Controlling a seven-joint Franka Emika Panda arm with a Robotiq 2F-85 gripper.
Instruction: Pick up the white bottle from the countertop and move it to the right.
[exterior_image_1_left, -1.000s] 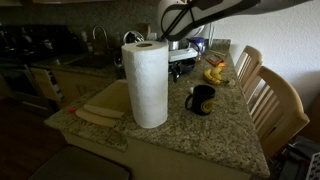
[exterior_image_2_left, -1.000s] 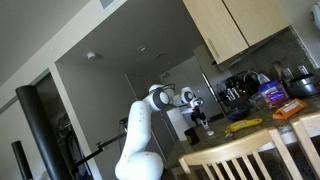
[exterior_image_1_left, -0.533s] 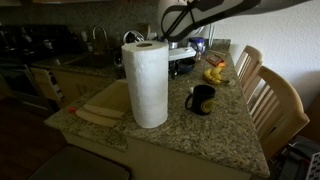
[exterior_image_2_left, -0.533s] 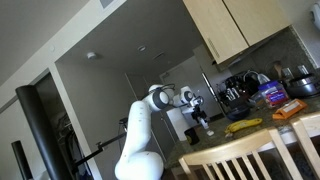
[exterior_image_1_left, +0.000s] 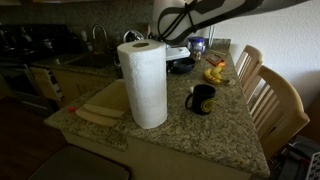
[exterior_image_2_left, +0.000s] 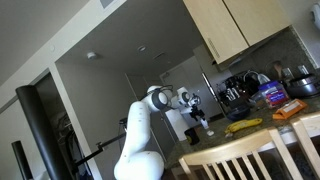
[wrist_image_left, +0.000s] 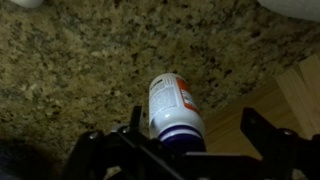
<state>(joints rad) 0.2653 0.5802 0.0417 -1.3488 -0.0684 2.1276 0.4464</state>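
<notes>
In the wrist view the white bottle (wrist_image_left: 175, 103), with an orange-edged label and a dark blue cap, sits over the speckled granite countertop (wrist_image_left: 70, 60). It is between the fingers of my gripper (wrist_image_left: 195, 128), cap end toward the palm. It is close against the left finger, and the right finger stands well apart from it, so the gripper is open. In an exterior view the bottle and the fingers are hidden behind the paper towel roll (exterior_image_1_left: 145, 85). My arm (exterior_image_2_left: 150, 110) shows in the other exterior view.
A black mug (exterior_image_1_left: 201, 99) stands right of the paper towel roll. Bananas (exterior_image_1_left: 215, 73) and a blue-topped jar (exterior_image_1_left: 197, 45) are behind it. A wooden board (exterior_image_1_left: 100, 108) lies left of the roll. Wooden chairs (exterior_image_1_left: 275, 105) line the counter's right edge.
The arm has shifted slightly left behind the paper towel roll, and the wrist has turned a little. The roll has tilted slightly left. Nothing else has moved.
</notes>
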